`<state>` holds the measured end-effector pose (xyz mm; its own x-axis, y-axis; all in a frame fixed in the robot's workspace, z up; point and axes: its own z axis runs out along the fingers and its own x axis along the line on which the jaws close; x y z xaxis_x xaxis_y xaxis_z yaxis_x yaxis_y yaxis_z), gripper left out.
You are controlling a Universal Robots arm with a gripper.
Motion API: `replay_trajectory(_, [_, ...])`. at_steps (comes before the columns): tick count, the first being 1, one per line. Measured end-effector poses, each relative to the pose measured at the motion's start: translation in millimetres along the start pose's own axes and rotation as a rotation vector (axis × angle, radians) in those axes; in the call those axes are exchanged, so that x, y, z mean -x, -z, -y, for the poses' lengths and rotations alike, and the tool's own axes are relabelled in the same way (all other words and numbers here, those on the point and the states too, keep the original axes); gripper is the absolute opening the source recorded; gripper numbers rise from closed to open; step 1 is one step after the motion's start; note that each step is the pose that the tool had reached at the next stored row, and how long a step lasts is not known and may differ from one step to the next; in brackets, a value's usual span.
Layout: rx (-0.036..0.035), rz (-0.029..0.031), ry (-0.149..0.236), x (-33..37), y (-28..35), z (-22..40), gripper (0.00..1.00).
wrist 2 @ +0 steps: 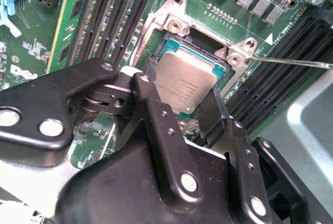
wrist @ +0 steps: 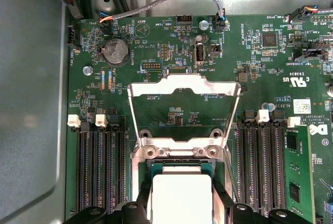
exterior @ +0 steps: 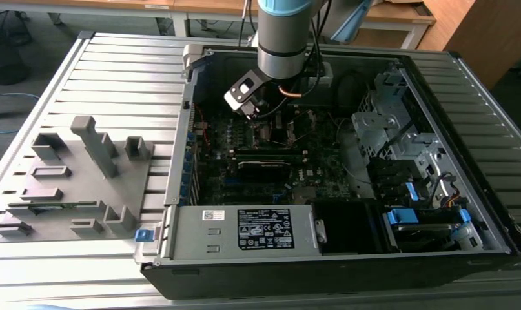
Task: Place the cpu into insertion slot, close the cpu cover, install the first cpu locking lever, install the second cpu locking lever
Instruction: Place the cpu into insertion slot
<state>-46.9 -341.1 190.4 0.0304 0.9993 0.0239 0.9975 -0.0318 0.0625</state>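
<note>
On the slatted table, inside the computer case, the gripper clamps the cpu, silver face up, edges squared with the insertion slot beneath; the cpu cover stands open.

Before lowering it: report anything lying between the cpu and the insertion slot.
Nothing visible does. The cpu, held in the gripper, hangs right over the open insertion slot; the cpu cover stands swung up, clear of it.

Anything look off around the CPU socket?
Nothing stands out. The gripper holds the cpu over the insertion slot, edges roughly in line with it in the first wrist view. The cpu cover is swung open, clear of the chip.
</note>
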Motion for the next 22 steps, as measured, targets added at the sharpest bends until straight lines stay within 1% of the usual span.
replay_trajectory(2, [0.0004, -0.0006, 0.0, -0.1, -0.3, -0.1, 0.55])
replay_trajectory(3, [0.0002, -0.0002, 0.0, -0.1, -0.2, 0.0, 0.61])
replay_trajectory(9, [-0.0004, 0.0007, 0.0, 0.1, 0.1, 0.0, 0.61])
replay_trajectory(11, [-0.0003, 0.0004, 0.0, 0.0, 1.3, 0.0, 0.61])
replay_trajectory(16, [-0.0003, 0.0008, 0.0, -0.1, 7.2, -0.4, 0.61])
replay_trajectory(22, [-0.0003, 0.0007, 0.0, -0.4, 17.8, -1.1, 0.61])
